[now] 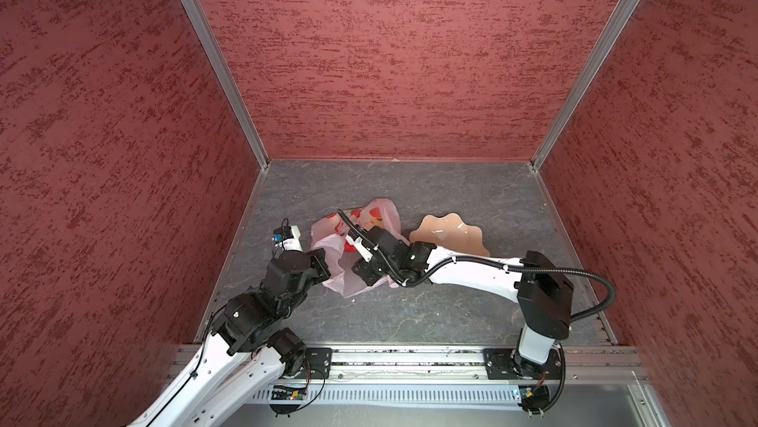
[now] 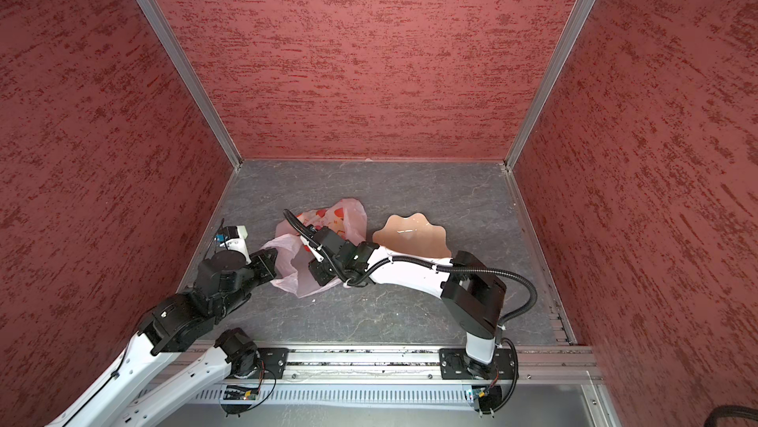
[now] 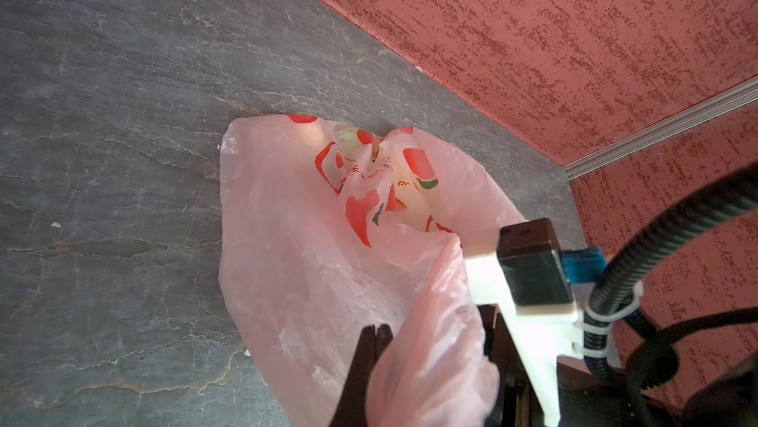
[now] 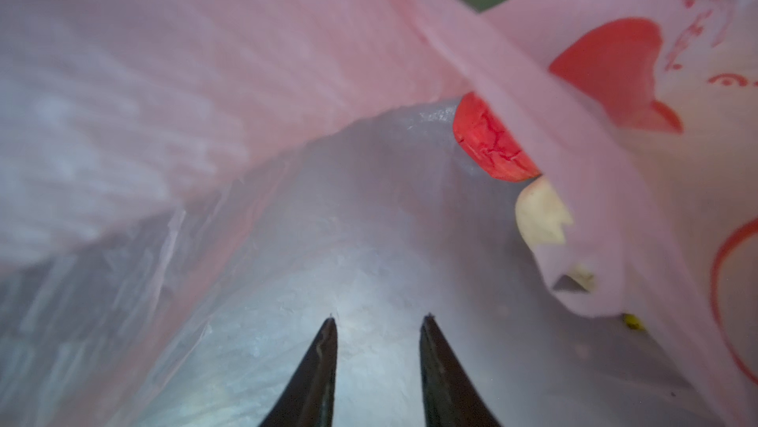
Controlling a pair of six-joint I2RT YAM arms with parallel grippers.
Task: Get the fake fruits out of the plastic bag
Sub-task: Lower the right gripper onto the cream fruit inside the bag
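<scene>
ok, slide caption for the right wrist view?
Right end effector, open, inside the plastic bag, facing a red fake fruit and a beige one.

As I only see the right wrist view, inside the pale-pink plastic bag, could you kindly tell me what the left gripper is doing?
Observer: The left gripper is shut on a fold of the thin translucent pale-pink plastic bag, at its mouth.
Operator: Thanks. Is there somewhere to put things down?
Observer: A peach-coloured scalloped bowl stands on the grey stone-patterned table beside the bag, on the right in both top views.
Operator: I see a red round toy fruit inside; is any fruit out yet?
Observer: None shows in the bowl or on the table; the right arm hides part of the bowl's near rim.
</scene>
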